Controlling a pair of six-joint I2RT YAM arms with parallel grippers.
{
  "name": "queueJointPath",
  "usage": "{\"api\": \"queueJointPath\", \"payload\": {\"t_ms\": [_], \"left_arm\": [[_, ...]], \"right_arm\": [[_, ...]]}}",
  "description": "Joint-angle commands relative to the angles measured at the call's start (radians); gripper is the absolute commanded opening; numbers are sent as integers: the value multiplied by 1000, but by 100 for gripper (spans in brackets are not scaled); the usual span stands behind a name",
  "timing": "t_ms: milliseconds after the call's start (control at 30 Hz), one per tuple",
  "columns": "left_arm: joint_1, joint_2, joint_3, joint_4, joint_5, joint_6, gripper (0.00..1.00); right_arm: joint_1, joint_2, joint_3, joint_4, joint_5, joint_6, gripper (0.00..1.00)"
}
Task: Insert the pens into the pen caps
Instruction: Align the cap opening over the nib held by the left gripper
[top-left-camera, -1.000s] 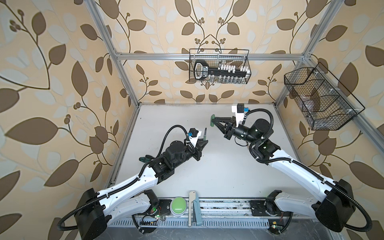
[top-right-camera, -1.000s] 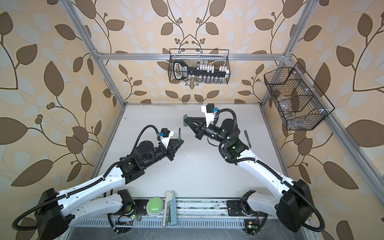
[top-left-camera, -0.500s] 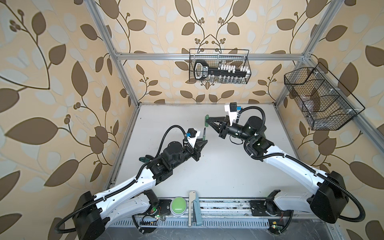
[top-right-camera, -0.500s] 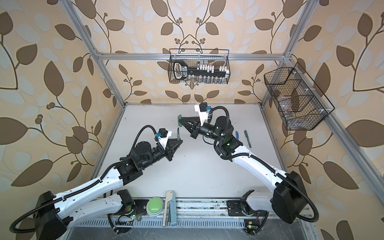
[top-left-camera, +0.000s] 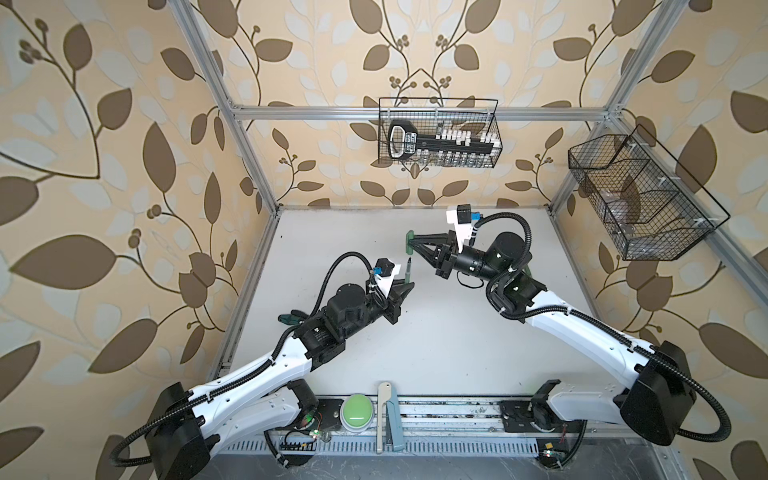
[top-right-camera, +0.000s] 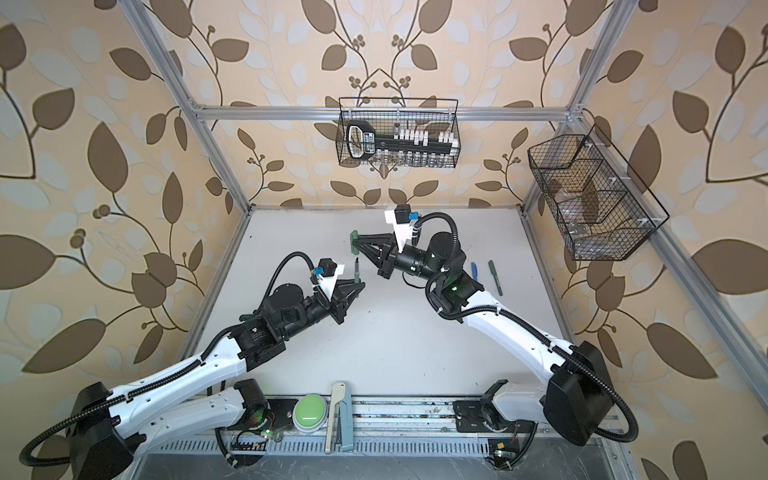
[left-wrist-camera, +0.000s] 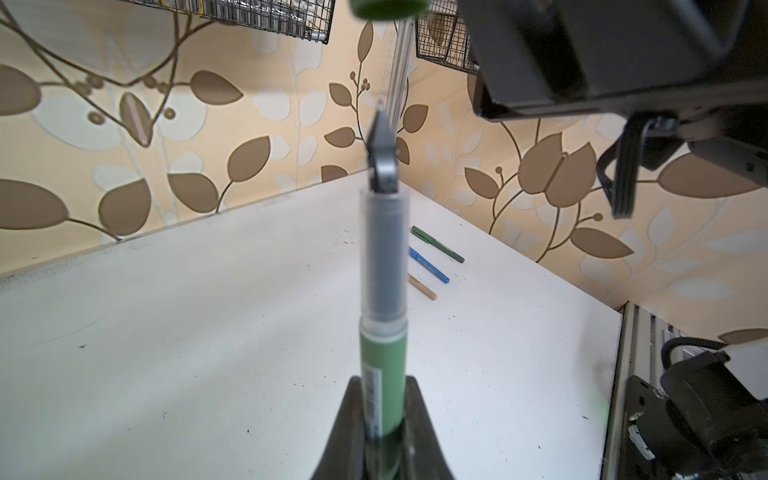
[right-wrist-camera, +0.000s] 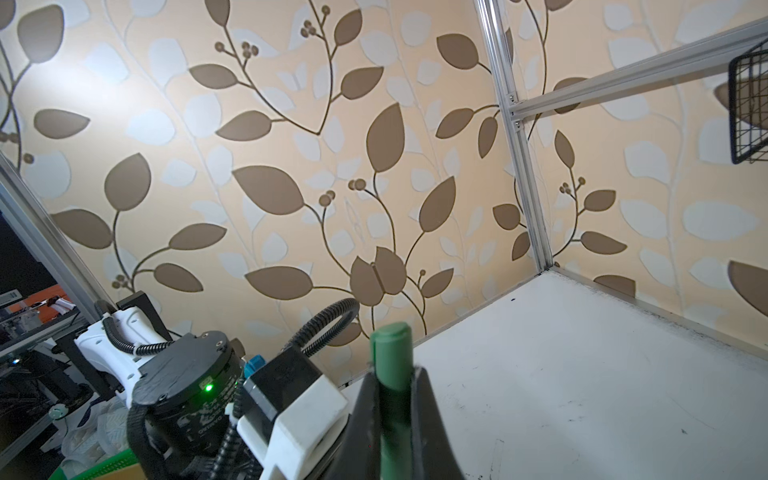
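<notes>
My left gripper (top-left-camera: 410, 286) (top-right-camera: 360, 286) (left-wrist-camera: 384, 399) is shut on the lower barrel of a dark green pen (top-left-camera: 409, 270) (top-right-camera: 356, 269) (left-wrist-camera: 382, 353), whose dark pointed tip stands free of the jaws. My right gripper (top-left-camera: 414, 243) (top-right-camera: 358, 244) (right-wrist-camera: 392, 386) is shut on a dark green pen cap (top-left-camera: 410, 242) (top-right-camera: 353, 243) (right-wrist-camera: 391, 353). In both top views the cap hangs just beyond the pen's tip with a small gap. In the left wrist view the cap (left-wrist-camera: 388, 6) shows at the frame's edge, past the tip.
Three more pens lie side by side on the white table near the right wall: green (left-wrist-camera: 437, 249) (top-right-camera: 494, 277), blue (left-wrist-camera: 429, 264) (top-right-camera: 475, 272) and tan (left-wrist-camera: 422, 286). Wire baskets (top-left-camera: 438, 133) (top-left-camera: 642, 199) hang on the back and right walls. A green button (top-left-camera: 356, 408) sits on the front rail.
My right gripper has carried the green cap leftward, closer to the tip of the pen. The left gripper with the pen has barely moved.
</notes>
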Motion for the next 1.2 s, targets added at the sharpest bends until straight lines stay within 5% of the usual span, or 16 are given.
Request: {"api": "queueJointPath", "payload": {"t_ms": [0, 1167], "left_arm": [[-6, -23, 2, 26, -25, 25, 0], [-6, -50, 12, 3, -38, 39, 0]], "right_arm": [[7, 9, 24, -7, -15, -15, 3], [26, 3, -24, -52, 45, -48, 3]]}}
